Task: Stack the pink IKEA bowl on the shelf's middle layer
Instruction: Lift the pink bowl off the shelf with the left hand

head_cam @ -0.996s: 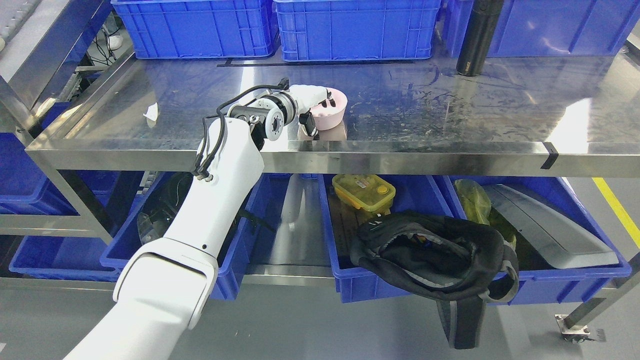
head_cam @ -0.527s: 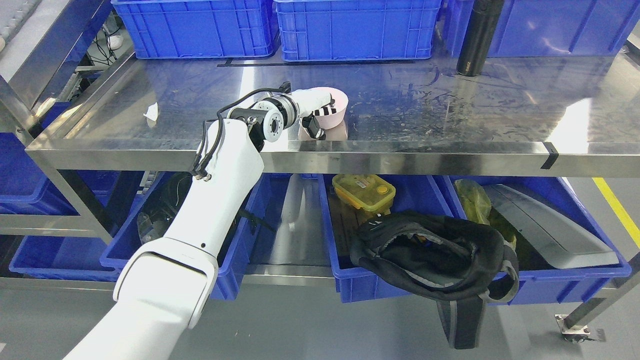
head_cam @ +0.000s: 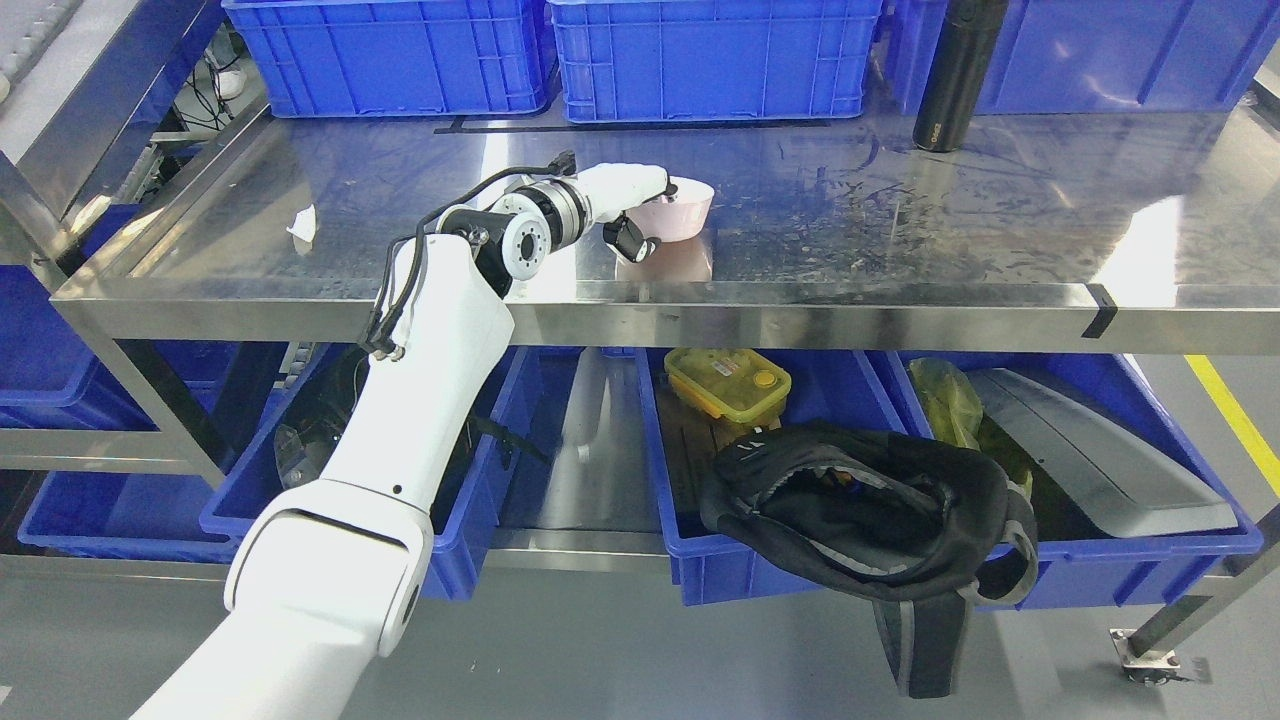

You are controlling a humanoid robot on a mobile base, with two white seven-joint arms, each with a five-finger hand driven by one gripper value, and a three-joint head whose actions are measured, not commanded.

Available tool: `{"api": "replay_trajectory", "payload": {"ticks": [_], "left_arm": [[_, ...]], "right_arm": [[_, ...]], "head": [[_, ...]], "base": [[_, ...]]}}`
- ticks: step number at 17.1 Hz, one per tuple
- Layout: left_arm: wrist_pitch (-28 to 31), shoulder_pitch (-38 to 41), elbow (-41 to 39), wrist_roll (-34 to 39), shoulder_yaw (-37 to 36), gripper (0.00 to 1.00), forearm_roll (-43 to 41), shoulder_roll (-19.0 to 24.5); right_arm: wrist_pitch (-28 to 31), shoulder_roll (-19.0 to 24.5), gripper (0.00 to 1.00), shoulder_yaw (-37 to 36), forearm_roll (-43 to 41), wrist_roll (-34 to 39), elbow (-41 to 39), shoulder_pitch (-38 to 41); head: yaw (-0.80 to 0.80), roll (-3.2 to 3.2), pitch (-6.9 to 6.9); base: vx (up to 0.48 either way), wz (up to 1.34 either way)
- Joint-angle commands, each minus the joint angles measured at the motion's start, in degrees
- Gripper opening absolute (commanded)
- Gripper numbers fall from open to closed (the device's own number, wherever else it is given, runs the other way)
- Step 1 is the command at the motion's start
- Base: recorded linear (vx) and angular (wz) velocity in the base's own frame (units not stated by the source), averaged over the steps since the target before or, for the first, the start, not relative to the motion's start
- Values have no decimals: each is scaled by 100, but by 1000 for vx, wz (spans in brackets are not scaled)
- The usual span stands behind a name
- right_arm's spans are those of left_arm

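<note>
The bowl, pinched at its near rim by the left hand and held just above the steel shelf, looks tilted and could slip from so thin a grip.

No text can be read anywhere. The black bottle bears a small pale mark near its base — too small to make out. The yellow box has a label — blurred.
</note>
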Motion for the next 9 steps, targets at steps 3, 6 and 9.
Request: {"api": "replay_trajectory", "payload": {"ticks": [3,6,9], "left_arm": [[-963,549,-1870,69,1256,1,20,99],[-1308,989,-2671,86,1538,1,20,99],[-1562,1420,-3094,104,1661,2,11,99]], "right_arm": [[-3,-100,100,0,0,1,-100,88],[-3,-100,100,0,0,1,-100,88],[-3,-100,100,0,0,1,-100,88]], "head": [[0,0,0],[0,0,0],[0,0,0]], "base": [[0,0],[7,36],[20,186]]}}
